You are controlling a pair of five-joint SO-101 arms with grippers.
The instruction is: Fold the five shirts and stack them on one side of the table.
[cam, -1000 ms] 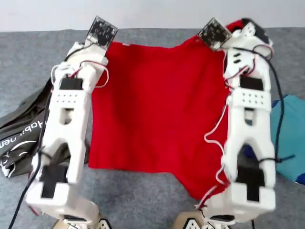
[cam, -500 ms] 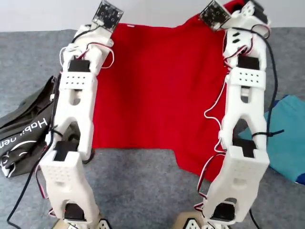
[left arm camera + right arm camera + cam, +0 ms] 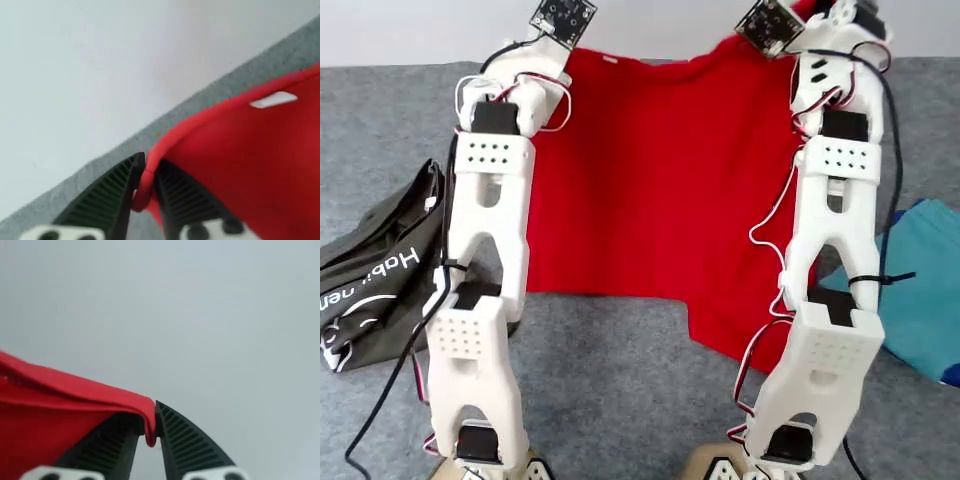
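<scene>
Pinching rolled edge of red shirt (image 3: 650,180) in ribbed black jaws of left gripper (image 3: 148,163) and right gripper (image 3: 149,413); draping smooth cloth over fuzzy grey table (image 3: 620,395).

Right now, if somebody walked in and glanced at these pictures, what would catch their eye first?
The big red shirt spread across the middle of the grey table stands out most. The left gripper and the right gripper are each shut on its far edge, near the pale wall. A crumpled dark shirt lies at the table's left side and a teal shirt at its right.
</scene>
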